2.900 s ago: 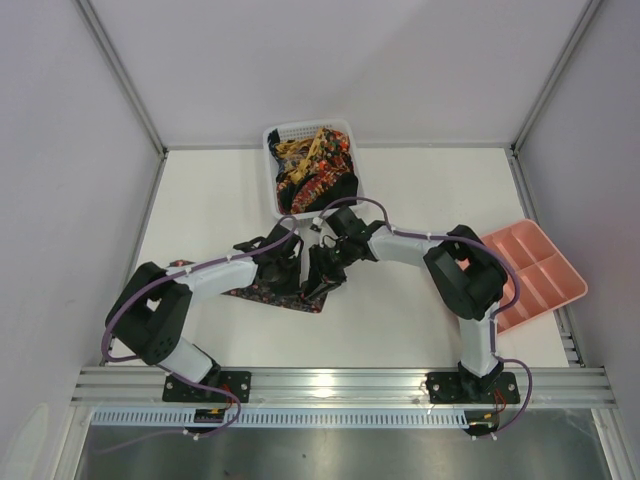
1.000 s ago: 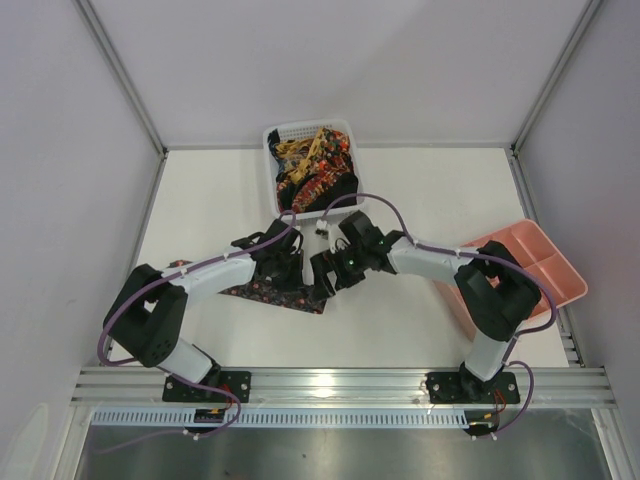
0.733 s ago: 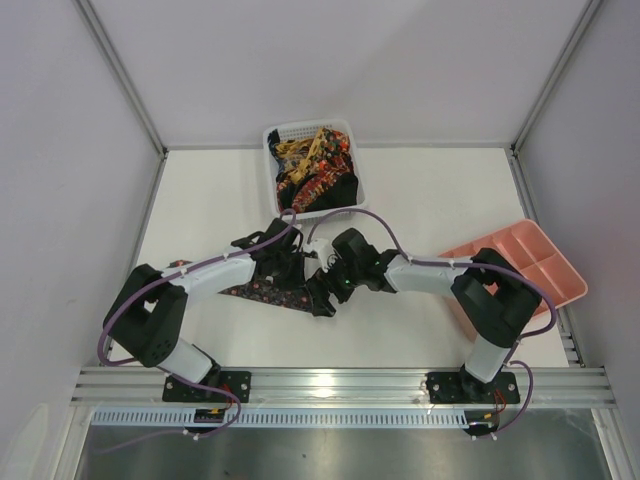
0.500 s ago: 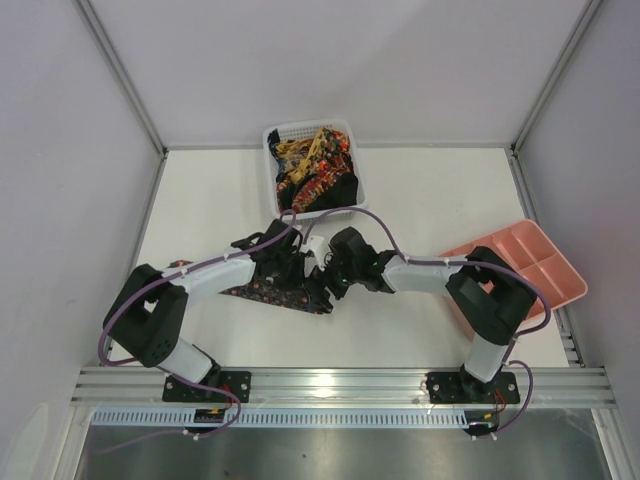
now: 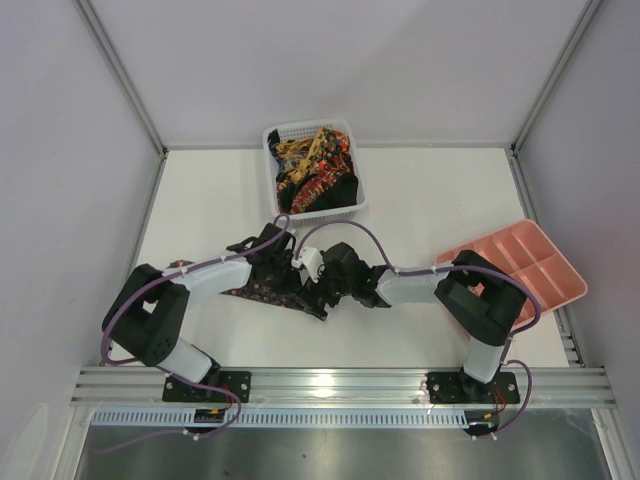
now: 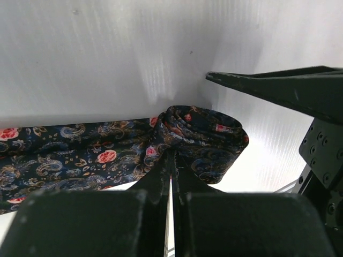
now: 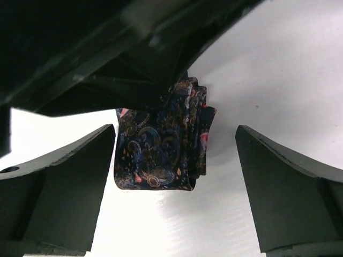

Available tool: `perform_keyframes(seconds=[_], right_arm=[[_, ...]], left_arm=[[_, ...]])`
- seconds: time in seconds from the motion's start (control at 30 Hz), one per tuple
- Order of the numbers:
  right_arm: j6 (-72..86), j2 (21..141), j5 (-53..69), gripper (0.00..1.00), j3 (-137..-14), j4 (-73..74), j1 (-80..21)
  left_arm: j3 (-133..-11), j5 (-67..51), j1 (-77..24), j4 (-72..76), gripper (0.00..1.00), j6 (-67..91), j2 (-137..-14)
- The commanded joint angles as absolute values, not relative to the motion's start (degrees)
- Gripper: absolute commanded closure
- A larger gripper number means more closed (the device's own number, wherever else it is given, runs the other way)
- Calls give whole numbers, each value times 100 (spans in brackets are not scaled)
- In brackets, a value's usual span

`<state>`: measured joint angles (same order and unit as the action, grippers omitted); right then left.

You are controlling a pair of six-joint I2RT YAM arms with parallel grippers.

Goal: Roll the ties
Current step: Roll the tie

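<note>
Navy tie (image 6: pixel 203 142), part-rolled, clamped in my left gripper (image 6: pixel 171 156); right gripper (image 7: pixel 176 131) just came down over the roll, jaws apart, probably to grab it.

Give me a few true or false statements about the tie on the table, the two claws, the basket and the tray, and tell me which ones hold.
1. The left claw is shut on the rolled end of the tie. True.
2. The right claw is clamped on that roll. False: its jaws stand wide open, one on each side of the roll.
3. The tie is rolled all the way. False: a flat stretch lies unrolled on the table.
4. More ties lie in the white basket. True.
5. The pink tray sits on the left arm's side. False: it is on the right arm's side.
</note>
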<state>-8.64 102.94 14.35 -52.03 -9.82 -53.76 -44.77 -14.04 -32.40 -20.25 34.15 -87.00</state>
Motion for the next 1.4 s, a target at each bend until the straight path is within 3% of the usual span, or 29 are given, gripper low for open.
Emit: perform_keyframes(seconds=[0.0,0.53,0.73,1.0,1.27,1.37], right_arm=[[-932,10169,766,0,-4853,-1370,-5546],[-1230,10160,193,9,-4597,-1336,-5748],[-1274,10213,281,19,-4711,-1213,-5766],[-1292,10257,281,32,-4790,-1160,-5792],[-1345,10274,343,56,-4851,-1081,-5792],[-1336,10283,395,50,-4878,-1046,-5792]], left_arm=[[-4359,-1538,-3155,-1916,99,3463,-8543],[-4175,-1705,-3032,-1811,99,3472,-8394],[-4175,-1802,-3032,-1810,99,3463,-8376],[-4201,-1802,-3032,-1907,89,3480,-8209],[-4210,-1810,-3015,-1872,87,3507,-8262],[-4227,-1802,-3006,-1863,87,3498,-8288]])
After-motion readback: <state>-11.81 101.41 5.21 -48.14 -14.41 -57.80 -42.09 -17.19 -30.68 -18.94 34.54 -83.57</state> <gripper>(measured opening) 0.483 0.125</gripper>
